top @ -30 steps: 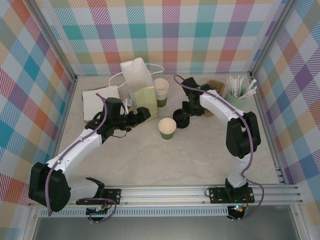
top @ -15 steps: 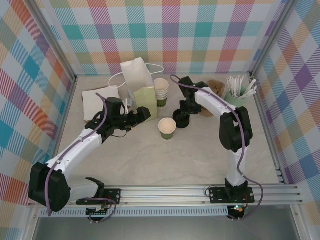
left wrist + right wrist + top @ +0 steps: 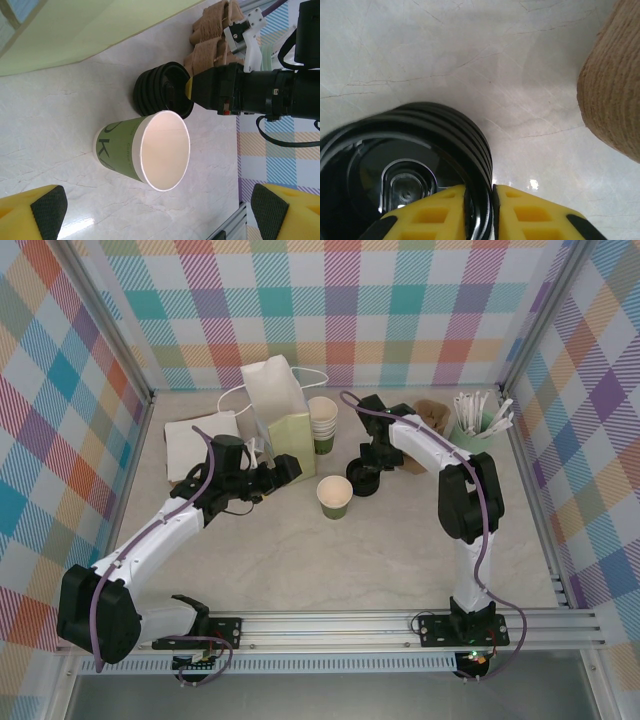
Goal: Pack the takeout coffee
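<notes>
At the near edge a metal rail (image 3: pixel 380 625) carries both arm bases. Beyond it lies the table (image 3: pixel 330 560), a pale, glossy, stone-look surface with faint grey veins. Its near half is crossed only by the two arms. Walls (image 3: pixel 350 300) of pastel plaid close it in on the left, right and far sides, with metal posts at the far corners.

Toward the middle, the left claw (image 3: pixel 285 470) hangs high just in front of the bag (image 3: pixel 280 420). Its yellow fingers (image 3: pixel 45 210) are spread wide and grip nothing. Its camera faces the cup (image 3: pixel 145 150), which stands upright near the table's centre (image 3: pixel 335 496), green outside, cream inside, mouth open.

Just beyond the cup, to its right, sits the black lid stack (image 3: pixel 363 480); whether the two touch cannot be told. The right claw (image 3: pixel 372 462) reaches onto the stack from the far side. In its wrist view its fingers (image 3: pixel 435 210) are closing on the rim of the top lid (image 3: pixel 405 185), one inside and one outside, not yet pinching it.

Farther back the bag stands upright, white with a pale green side and looped handles. Napkins (image 3: pixel 200 445) lie flat to its left, and a cup stack (image 3: pixel 323 425) stands just to its right. Brown sleeves (image 3: pixel 430 418) lie behind the right claw. The stick cup (image 3: pixel 478 430) stands near the far right corner.
</notes>
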`<state>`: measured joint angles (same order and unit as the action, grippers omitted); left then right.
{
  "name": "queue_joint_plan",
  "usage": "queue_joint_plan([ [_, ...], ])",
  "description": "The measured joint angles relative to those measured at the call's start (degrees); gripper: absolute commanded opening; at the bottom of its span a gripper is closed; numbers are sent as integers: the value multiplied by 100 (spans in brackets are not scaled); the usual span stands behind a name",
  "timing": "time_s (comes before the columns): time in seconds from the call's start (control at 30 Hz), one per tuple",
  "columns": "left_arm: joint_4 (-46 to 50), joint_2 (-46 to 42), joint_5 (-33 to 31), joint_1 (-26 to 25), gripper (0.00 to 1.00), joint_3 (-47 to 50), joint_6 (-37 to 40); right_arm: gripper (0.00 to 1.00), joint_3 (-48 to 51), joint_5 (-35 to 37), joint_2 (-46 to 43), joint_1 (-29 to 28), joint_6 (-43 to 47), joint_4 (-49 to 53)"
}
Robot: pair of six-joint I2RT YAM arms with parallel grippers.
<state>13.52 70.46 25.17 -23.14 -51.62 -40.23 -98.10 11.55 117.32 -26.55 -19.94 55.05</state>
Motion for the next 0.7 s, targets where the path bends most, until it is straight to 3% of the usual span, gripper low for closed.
queue_joint_plan([
  [0.7, 151, 0, -9, 0, 96, -291, 55, 15, -44, 136, -396, -2, 96, 72],
])
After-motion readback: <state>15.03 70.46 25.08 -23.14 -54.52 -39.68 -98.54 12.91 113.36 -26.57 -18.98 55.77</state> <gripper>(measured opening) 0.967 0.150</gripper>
